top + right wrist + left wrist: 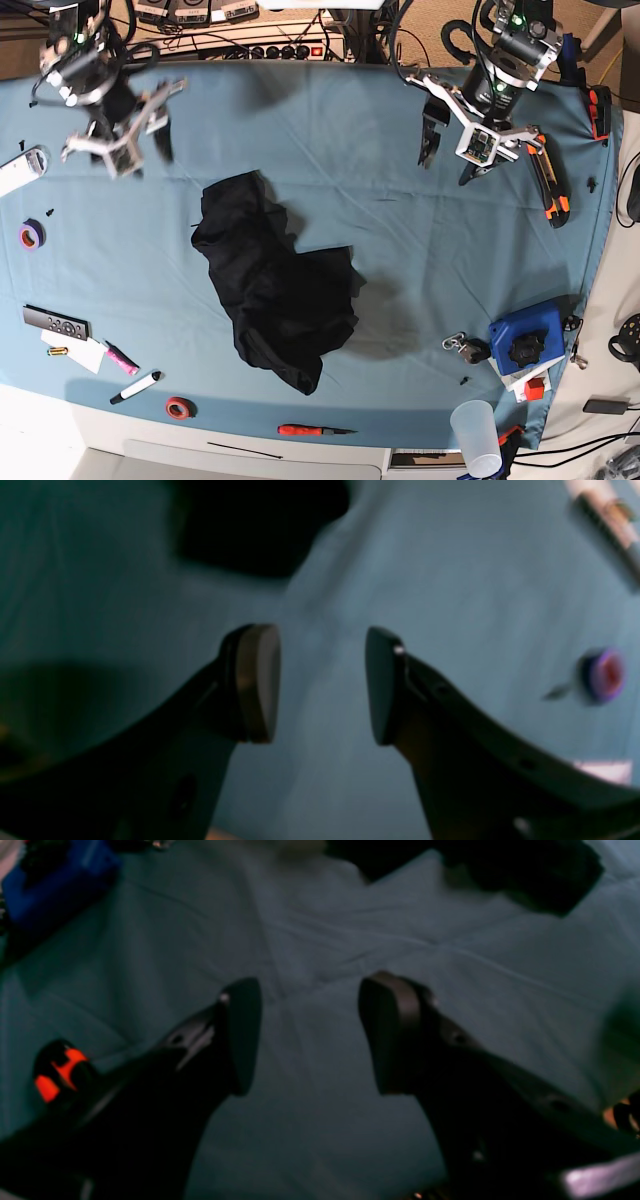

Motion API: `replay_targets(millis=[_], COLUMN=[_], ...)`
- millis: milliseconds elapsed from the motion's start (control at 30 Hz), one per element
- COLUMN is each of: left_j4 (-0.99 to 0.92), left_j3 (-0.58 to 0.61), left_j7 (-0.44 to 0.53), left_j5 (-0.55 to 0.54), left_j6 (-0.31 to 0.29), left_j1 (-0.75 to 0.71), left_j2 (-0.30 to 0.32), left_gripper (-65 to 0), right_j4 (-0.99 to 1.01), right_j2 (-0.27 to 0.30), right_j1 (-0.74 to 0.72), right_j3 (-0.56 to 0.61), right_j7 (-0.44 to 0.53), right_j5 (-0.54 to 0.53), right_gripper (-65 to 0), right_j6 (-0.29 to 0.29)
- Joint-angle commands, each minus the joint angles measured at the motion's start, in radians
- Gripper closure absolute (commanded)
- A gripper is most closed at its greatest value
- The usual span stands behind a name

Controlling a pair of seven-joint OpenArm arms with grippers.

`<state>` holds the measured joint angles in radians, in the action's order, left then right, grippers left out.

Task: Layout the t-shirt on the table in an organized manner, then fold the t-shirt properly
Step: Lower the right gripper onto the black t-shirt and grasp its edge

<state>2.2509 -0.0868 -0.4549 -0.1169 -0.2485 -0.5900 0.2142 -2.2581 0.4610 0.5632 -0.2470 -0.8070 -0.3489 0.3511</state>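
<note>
The black t-shirt [275,285] lies crumpled in a heap near the middle of the light blue table [450,260]. My left gripper [452,150] hangs open and empty over the far right of the table, well away from the shirt. In the left wrist view the gripper [310,1035] is open over bare cloth, with the shirt [525,870] at the top edge. My right gripper [140,155] is open and empty at the far left. In the right wrist view the gripper [322,685] is open above cloth, with the shirt [255,525] at the top.
A purple tape roll [31,235], a remote [56,322], markers [135,387] and a red tape ring [179,407] lie at the left front. A blue box [525,345] and a cup [477,435] stand at the right front. An orange-black tool [550,180] lies at the right.
</note>
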Motion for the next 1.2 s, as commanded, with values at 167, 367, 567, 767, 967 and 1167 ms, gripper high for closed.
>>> replay_targets(millis=[167,367,567,767,967,1167], left_j4=[0.018,0.018,0.018,0.018,0.018,0.018], left_j3=[-0.002,-0.001,0.000,0.000,0.000,-0.001], left_j7=[0.029,0.029,0.029,0.029,0.029,0.030], left_j5=[-0.006,-0.007,-0.007,-0.007,-0.007,-0.007], left_j6=[0.000,-0.001,-0.001,-0.001,-0.001,-0.001], left_j1=[0.017,0.017,0.017,0.025,0.025,0.028], left_j2=[0.003,0.002,0.002,0.002,0.002,0.002], left_gripper=[-35.0,-35.0,-35.0,-35.0,-35.0,-35.0], right_j4=[0.089,0.265,0.362,0.419,0.422,0.422], right_j2=[-0.021,-0.142,-0.248,-0.282,-0.335,-0.353], right_j1=[-0.199,-0.351,-0.403,-0.438,-0.472,-0.472], right_j3=[-0.007,-0.007,0.013,0.139,0.222,0.230], right_j7=[0.020,0.007,-0.016,0.033,0.061,0.055], right_j5=[-0.055,-0.140,-0.162,-0.041,0.087,0.136], right_gripper=[-27.5,-27.4,-27.4,-27.5,-27.4,-27.4], right_j6=[-0.004,0.119,0.129,0.129,0.031,-0.002])
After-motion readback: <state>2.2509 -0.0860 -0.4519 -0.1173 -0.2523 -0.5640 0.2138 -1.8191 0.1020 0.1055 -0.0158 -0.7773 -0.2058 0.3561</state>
